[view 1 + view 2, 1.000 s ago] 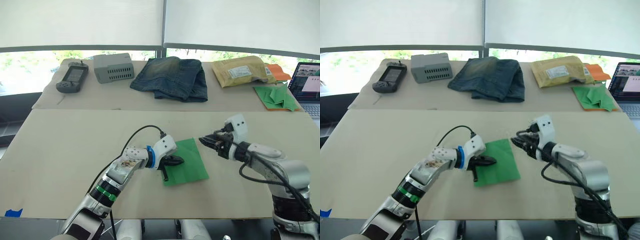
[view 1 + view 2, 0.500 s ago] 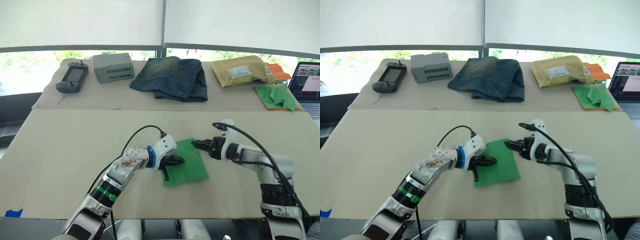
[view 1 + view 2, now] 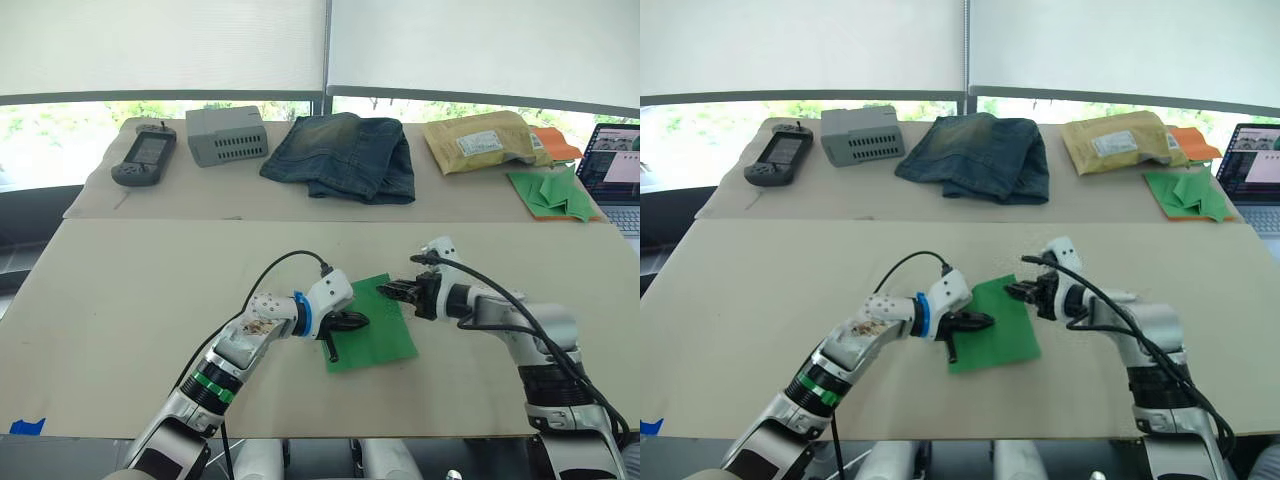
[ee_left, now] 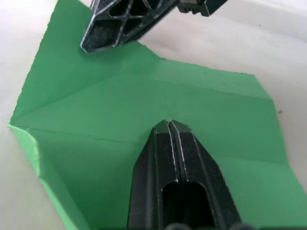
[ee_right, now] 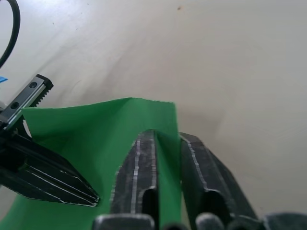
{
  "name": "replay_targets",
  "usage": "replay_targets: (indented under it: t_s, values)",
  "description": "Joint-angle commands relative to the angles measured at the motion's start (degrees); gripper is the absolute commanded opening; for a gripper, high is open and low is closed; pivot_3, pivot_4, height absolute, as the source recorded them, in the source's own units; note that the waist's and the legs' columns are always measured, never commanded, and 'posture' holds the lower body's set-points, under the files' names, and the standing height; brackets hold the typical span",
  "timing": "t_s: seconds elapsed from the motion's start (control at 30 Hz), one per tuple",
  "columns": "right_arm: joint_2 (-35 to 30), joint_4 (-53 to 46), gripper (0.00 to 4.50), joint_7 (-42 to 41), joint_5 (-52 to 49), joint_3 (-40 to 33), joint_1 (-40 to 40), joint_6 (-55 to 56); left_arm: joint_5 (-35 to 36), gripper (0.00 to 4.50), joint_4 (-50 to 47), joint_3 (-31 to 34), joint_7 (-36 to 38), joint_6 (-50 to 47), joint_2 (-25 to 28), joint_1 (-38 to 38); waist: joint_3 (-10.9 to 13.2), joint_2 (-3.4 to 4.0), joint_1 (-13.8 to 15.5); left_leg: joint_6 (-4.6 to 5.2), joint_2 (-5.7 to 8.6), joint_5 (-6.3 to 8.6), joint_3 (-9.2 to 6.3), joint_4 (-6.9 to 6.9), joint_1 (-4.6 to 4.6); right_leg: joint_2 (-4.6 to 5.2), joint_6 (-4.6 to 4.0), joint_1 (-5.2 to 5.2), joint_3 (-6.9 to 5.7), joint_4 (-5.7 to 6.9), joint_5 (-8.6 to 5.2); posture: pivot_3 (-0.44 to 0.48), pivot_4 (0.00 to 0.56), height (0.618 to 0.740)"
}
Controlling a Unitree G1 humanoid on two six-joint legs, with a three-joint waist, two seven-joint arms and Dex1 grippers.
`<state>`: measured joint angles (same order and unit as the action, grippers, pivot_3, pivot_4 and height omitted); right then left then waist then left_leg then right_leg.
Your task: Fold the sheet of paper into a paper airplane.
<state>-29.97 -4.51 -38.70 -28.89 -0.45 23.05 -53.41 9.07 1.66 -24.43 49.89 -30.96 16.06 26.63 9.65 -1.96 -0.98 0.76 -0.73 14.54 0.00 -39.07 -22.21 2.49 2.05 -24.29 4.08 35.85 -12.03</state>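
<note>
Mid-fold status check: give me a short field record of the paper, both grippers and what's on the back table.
paper: sheet of paper, green, creased, mostly flat on the table
left gripper: left gripper fingers together, pressing on the sheet's near-left part
right gripper: right gripper at the sheet's far right edge, which runs between its fingers
fold progress: crease lines visible, no airplane shape yet
back table: handheld device, grey box, jeans, padded envelope, green paper heap, laptop

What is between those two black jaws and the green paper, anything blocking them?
Nothing visible. The left gripper rests shut on the sheet of paper, and the right gripper has the sheet's far edge between its jaws. The jeans lie well behind.
</note>
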Motion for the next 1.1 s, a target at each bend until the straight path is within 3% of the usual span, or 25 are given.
replay_targets:
  t_s: [0.03, 0.23, 0.5, 0.77, 0.93, 1.1]
  values:
    - [-1.23, -4.35, 0.03, -0.08, 1.75, -0.20, -0.85, 4.37, -0.95, 0.00, 0.28, -0.42, -0.48, -0.06, 0.32, -0.69, 0.00, 0.00, 0.00, 0.00, 0.00, 0.00, 0.00, 0.00, 0.00, 0.00, 0.00, 0.00, 0.00, 0.00, 0.00, 0.000, 0.150, 0.728]
    - [-1.13, -11.98, 0.03, 0.84, 3.51, 0.46, -4.74, 8.15, -1.10, 0.00, 1.47, -0.56, 0.05, 0.86, 0.22, 0.17, 0.00, 0.00, 0.06, 0.00, -0.01, 0.00, -0.01, 0.00, -0.01, -0.01, 0.00, -0.01, -0.01, 0.00, 0.00, 0.000, 0.150, 0.728]
    - [-8.53, -19.04, 0.03, -2.91, 18.03, 10.50, -11.76, 27.15, -1.27, 0.00, 3.25, -0.92, 0.94, 1.98, -0.18, 1.28, 0.00, 0.00, 0.19, 0.00, 0.01, 0.00, 0.00, -0.01, 0.02, 0.01, 0.02, 0.01, -0.01, -0.01, -0.01, 0.000, 0.150, 0.728]
    - [-13.89, -10.17, 0.03, -1.22, 35.39, 17.90, -12.64, 45.74, -1.55, 0.00, 5.00, -1.21, 1.58, 3.33, -1.02, 2.18, 0.00, -0.01, 0.16, 0.00, 0.01, 0.00, 0.03, -0.01, 0.07, -0.01, 0.01, 0.02, -0.01, -0.02, -0.02, 0.000, 0.150, 0.728]
    - [-13.02, -7.00, 0.03, -0.35, 39.25, 18.99, -13.78, 51.85, -1.02, 0.00, 5.13, -0.37, 1.60, 3.04, -1.31, 2.33, 0.00, -0.01, 0.25, 0.00, 0.03, 0.00, 0.04, -0.03, 0.07, 0.01, 0.01, 0.06, 0.01, -0.02, -0.01, 0.000, 0.150, 0.728]
    - [-11.94, -5.46, 0.03, -0.32, 41.27, 19.69, -14.66, 53.56, 2.95, 0.00, 4.17, 4.81, 1.23, -0.27, -1.66, 3.32, 0.00, -0.01, 0.18, 0.00, 0.01, 0.00, 0.03, -0.03, 0.13, -0.01, 0.01, 0.09, 0.00, 0.00, -0.01, 0.000, 0.150, 0.728]
